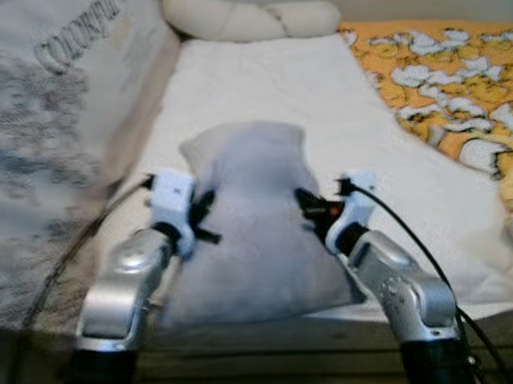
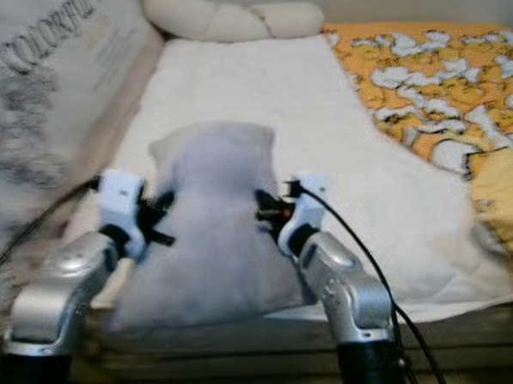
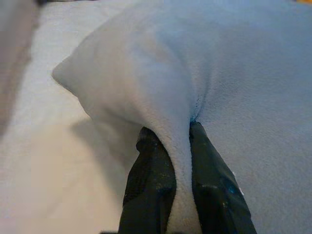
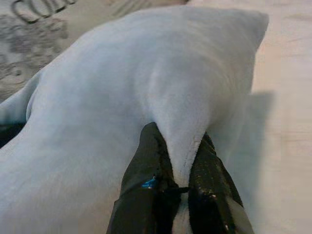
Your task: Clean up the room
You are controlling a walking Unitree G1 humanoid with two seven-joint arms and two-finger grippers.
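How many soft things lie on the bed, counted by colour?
Grey: 1, the pillow pinched by the left gripper and the right gripper
Cream: 1, the knotted cushion
Orange patterned: 1, the blanket
Total: 3

I see open white sheet (image 1: 320,94) beyond and right of the grey pillow (image 1: 254,226) my 2 grippers pinch. A printed cushion (image 1: 54,108) walls off the left, a knotted bolster (image 1: 247,20) blocks the far end, an orange blanket (image 1: 457,78) crowds the right.
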